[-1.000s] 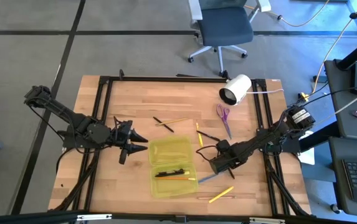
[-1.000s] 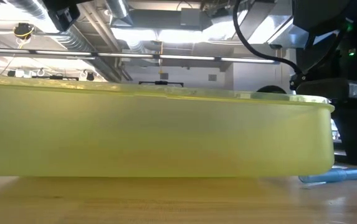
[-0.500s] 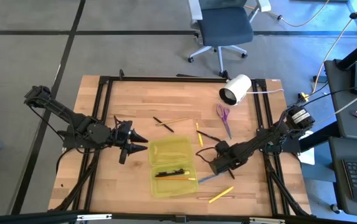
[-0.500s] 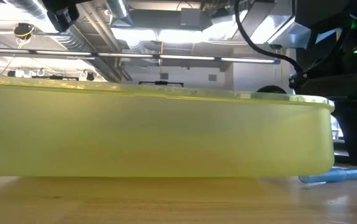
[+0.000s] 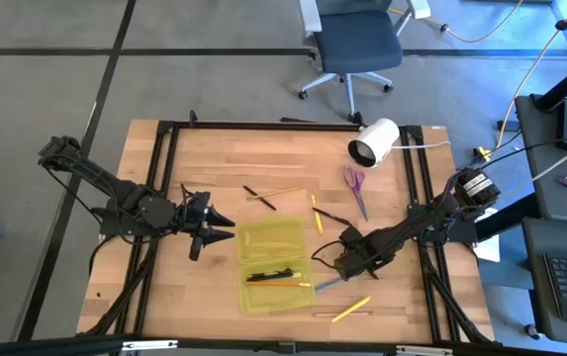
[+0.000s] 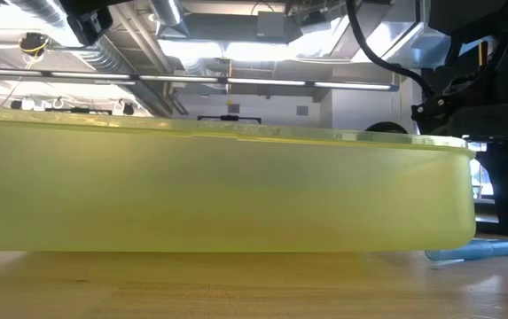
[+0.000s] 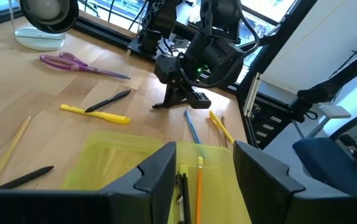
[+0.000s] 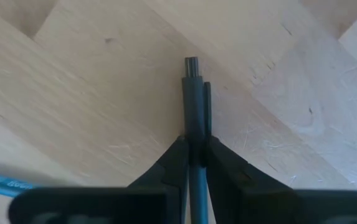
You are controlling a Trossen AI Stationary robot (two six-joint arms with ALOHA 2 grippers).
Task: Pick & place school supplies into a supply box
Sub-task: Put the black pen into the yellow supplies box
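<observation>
The supply box (image 5: 275,239) is a yellow-green open case in the middle of the table, with a black pen and an orange pencil (image 5: 281,284) inside; it fills the low view (image 6: 218,195). My right gripper (image 5: 342,261) is low over the table just right of the box, shut on a black pen (image 8: 193,93). My left gripper (image 5: 228,228) waits open, left of the box, which its wrist view shows (image 7: 103,162). Purple scissors (image 5: 355,186) and loose pens lie flat on the wood. My right gripper pinches the black pen between its two fingertips (image 8: 179,155), part way along the shaft. The pen runs on past the fingertips along their line, and its blunt end (image 8: 192,62) sticks out ahead. In the left wrist view it slants down to the wood (image 7: 161,105).
A white cylinder (image 5: 375,143) lies near the far right corner. A blue pen (image 5: 328,284) and a yellow one (image 5: 350,310) lie near the box's right near corner. Yellow and black pens (image 5: 315,213) lie beyond the box. Black frame rails (image 5: 417,178) run along the table's edges.
My right gripper has shifted a little toward the box and the near edge and turned slightly, and has closed on the black pen. The left arm and the box have kept still.
</observation>
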